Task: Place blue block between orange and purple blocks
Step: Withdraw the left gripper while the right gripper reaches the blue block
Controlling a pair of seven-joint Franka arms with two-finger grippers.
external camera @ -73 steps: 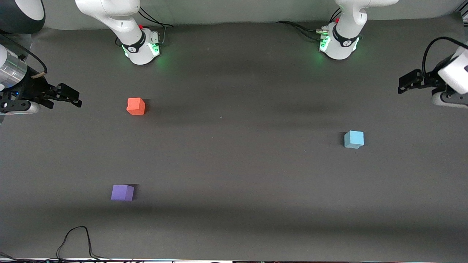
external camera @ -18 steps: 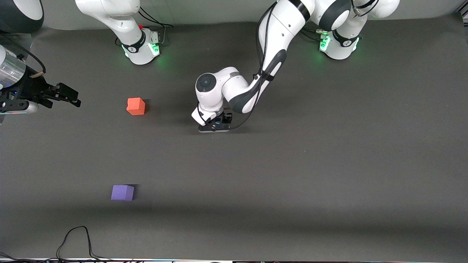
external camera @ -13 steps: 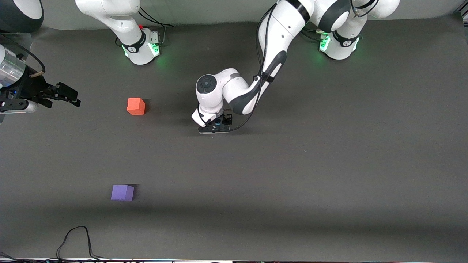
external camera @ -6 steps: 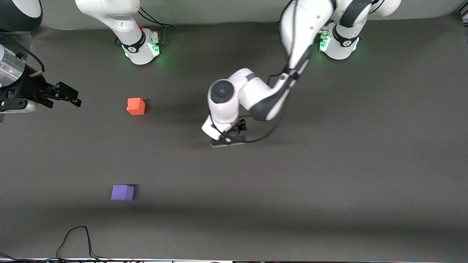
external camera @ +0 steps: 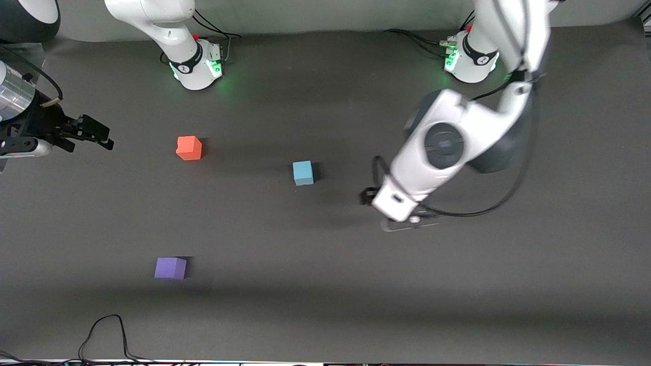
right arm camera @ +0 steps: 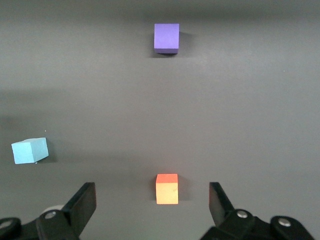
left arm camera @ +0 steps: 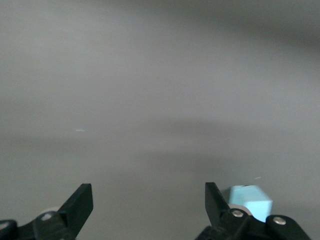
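The blue block [external camera: 303, 173] lies free on the dark table, a little nearer to the front camera than the orange block [external camera: 189, 148], farther than the purple block [external camera: 170, 268], and toward the left arm's end from both. My left gripper [left arm camera: 148, 192] hangs open and empty above the table, off to the left arm's side of the blue block [left arm camera: 250, 197], which shows just outside one finger. At the right arm's end of the table, my right gripper [external camera: 101, 134] waits open. Its wrist view shows the orange block [right arm camera: 167, 188], the purple block [right arm camera: 166, 38] and the blue block [right arm camera: 30, 150].
The two arm bases [external camera: 196, 66] [external camera: 470, 61] stand along the table's edge farthest from the front camera. A black cable [external camera: 107, 330] loops at the edge nearest to the front camera, toward the right arm's end.
My left gripper has opened and let go of the blue block, which now rests on the table. The left arm has risen and swung back toward its own end. The right arm has not moved.
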